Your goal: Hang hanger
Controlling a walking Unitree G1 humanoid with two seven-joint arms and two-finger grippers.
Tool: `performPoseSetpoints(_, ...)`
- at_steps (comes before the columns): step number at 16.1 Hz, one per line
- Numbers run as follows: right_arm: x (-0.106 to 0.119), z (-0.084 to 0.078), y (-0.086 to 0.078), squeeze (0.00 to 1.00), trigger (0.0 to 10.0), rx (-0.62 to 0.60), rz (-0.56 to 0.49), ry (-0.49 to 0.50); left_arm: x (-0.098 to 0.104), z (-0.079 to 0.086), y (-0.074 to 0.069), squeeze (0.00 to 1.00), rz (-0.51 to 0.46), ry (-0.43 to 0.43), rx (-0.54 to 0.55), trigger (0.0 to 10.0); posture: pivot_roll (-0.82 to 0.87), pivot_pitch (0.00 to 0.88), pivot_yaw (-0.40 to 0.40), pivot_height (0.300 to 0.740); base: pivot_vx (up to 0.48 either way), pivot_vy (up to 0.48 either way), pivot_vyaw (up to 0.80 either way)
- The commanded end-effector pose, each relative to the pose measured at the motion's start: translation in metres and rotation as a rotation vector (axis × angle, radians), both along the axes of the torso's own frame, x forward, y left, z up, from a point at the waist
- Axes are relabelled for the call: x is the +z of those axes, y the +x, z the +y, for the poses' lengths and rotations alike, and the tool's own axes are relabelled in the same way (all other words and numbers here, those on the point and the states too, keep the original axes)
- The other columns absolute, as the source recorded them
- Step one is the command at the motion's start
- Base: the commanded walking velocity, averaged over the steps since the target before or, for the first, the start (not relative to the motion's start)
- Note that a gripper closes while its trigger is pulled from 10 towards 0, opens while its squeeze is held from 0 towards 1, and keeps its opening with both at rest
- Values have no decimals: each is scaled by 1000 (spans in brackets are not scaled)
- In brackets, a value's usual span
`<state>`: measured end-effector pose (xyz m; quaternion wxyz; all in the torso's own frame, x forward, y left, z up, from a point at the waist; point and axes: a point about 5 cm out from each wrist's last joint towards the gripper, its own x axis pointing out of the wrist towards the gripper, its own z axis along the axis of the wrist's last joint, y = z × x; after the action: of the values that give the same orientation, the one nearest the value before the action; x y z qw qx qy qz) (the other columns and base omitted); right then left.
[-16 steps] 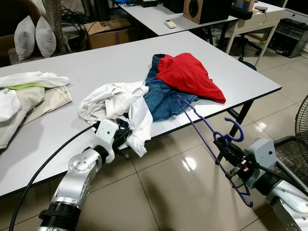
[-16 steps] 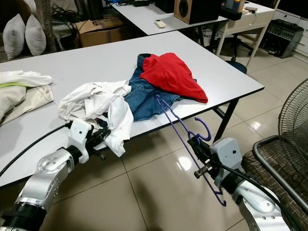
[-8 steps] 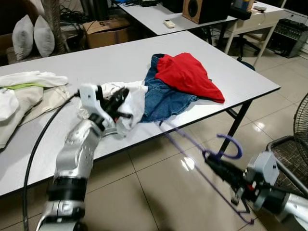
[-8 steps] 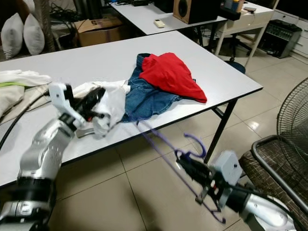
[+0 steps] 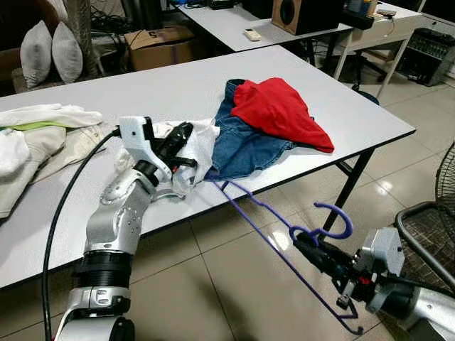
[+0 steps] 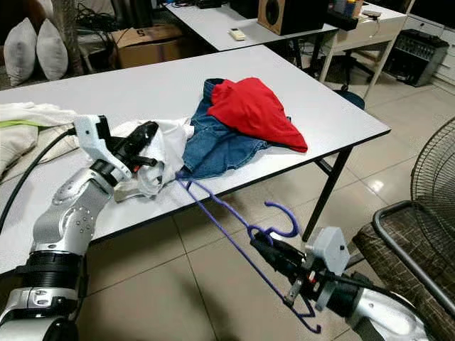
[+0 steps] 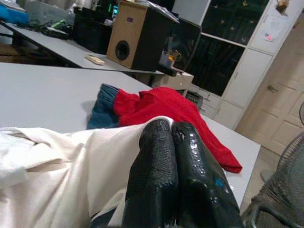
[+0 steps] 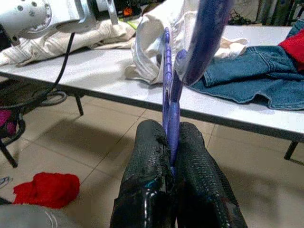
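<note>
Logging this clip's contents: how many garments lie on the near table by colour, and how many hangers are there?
White garment: 1
Blue denim garment: 1
Red garment: 1
Cream and white clothes pile, pieces too bunched to separate: 1
Purple hanger: 1
Total: 5

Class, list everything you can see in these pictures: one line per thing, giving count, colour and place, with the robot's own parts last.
White garment: one, white, near table edge, pinched by the left gripper.
Jeans: one, blue, mid-table, partly under the red garment.
Red garment: one, red, on the jeans.
Pale clothes: a pile, white and beige, far left of the table.
Hanger: one, purple, slanting from the table edge down to the right gripper.
Table: one, grey-white.
Pillows: two, grey, background left.
Speaker: one, wood and black, on the far desk.
Left gripper: jaws shut on white garment.
Right gripper: jaws shut on hanger, above the floor.
</note>
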<state>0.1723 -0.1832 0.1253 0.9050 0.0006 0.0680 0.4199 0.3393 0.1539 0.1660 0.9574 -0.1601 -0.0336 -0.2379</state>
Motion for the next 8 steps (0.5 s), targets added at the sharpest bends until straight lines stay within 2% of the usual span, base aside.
performPoseSetpoints(1,0,1,1,0,10000,14,-8,10,6,-4,2,0,-12,5,-14,0,-231,0,47,740,0,0,0)
performPoseSetpoints(2,-4,3,12,0,10000,-14,-25,6,9,-10,1,0,-18,14,-50,0,-228,0,48,740,0,0,0)
performPoseSetpoints(4,-5,6,19,0,10000,-28,-37,7,11,-14,0,0,-20,14,-79,0,-228,0,50,740,0,0,0)
performPoseSetpoints(6,-4,13,30,0,10000,21,-45,26,15,-19,0,0,-24,35,-123,0,-226,0,49,740,0,0,0)
performPoseSetpoints(8,1,17,35,0,10000,53,-55,26,20,-20,4,0,-32,46,-115,0,-222,0,43,740,0,0,0)
